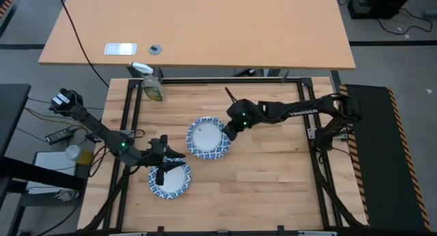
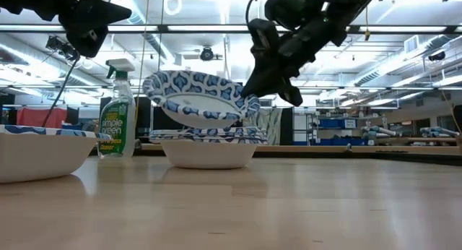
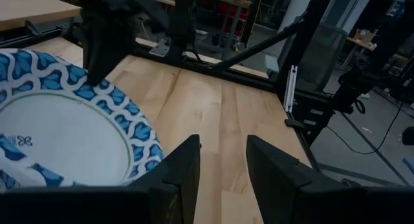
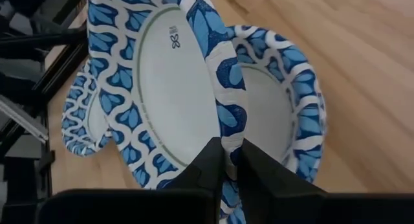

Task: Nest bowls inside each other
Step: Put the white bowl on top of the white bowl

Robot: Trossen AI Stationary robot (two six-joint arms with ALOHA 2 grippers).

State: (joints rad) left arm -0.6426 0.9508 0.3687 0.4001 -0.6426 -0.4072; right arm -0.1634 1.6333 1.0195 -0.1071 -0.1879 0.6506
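Nesting bowl (image 2: pixel 198 98) above stacked bowls (image 2: pixel 208 149)

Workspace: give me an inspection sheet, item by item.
Surface: wooden table, bare around the bowls.
Job's things: tilted bowl held over bowl stack; another bowl near the front.
Clutter: spray bottle at the back edge.
Grippers: right gripper shut on the tilted bowl's rim; left gripper open, empty, above the front bowl.
Cables: black cable across the desk behind.
Surroundings: workshop shelving, ceiling lights.
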